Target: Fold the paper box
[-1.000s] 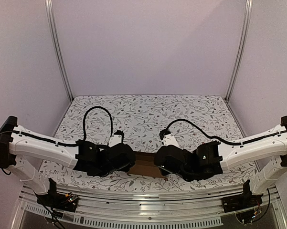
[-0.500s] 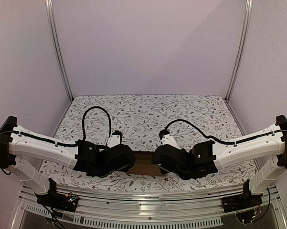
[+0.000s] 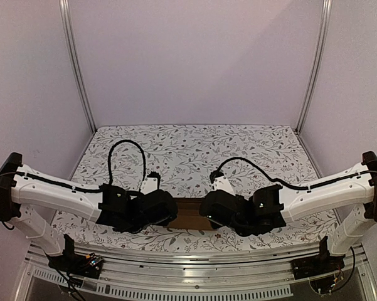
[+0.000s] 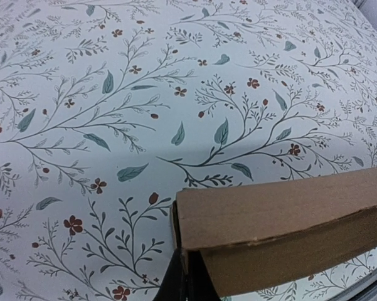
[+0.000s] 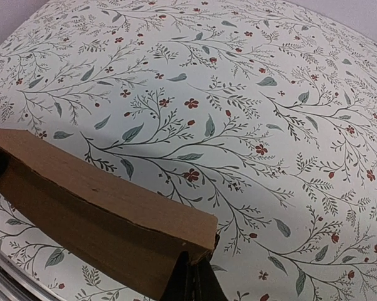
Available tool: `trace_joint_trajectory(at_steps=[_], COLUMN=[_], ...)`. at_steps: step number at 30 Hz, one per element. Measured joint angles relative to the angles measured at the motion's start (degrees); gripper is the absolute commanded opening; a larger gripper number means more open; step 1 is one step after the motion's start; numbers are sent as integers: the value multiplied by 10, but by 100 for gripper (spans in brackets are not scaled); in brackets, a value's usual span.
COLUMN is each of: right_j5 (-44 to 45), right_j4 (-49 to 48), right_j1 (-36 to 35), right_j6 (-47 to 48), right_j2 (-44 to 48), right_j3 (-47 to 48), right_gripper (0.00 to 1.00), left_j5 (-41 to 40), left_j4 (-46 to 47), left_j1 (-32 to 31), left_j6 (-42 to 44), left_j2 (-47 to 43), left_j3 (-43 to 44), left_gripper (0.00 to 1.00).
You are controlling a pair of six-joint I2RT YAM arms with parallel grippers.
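From above, you get only a short brown strip of the paper box (image 3: 189, 214). It lies on the floral cloth (image 3: 194, 147) near the front edge of the table, between the two black wrist housings. Both of its ends are hidden beneath those housings, and neither set of fingertips shows in that view.

The left wrist camera shows you one corner of the box, with the rest running off the right border. The left gripper (image 4: 187, 279) is pressed together on that corner, the cardboard edge caught between its dark fingers. Only the finger tops show at the bottom of the picture.

The right wrist camera shows the opposite corner, with the box running off to the left. The right gripper (image 5: 192, 276) is likewise closed, pinching the cardboard there, and is mostly cut off below.

You cannot tell from any view whether the lid is fully tucked.
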State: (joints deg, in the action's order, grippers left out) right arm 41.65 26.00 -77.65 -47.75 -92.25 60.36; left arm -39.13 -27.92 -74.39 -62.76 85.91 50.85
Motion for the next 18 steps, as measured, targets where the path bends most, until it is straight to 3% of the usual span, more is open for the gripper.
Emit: trace_joint_trajectory(at_steps=[18], right_j5=[-13], right_j4=[-19], right_j1=[1], right_j6=[-28], right_j2=[32], right_j3=[-35], right_gripper=[0], left_j5=[0], left_j4=[-3], left_j1=[-1], left_j6=[-9], left_j2=[0], left_j3=[2], left_gripper=[0])
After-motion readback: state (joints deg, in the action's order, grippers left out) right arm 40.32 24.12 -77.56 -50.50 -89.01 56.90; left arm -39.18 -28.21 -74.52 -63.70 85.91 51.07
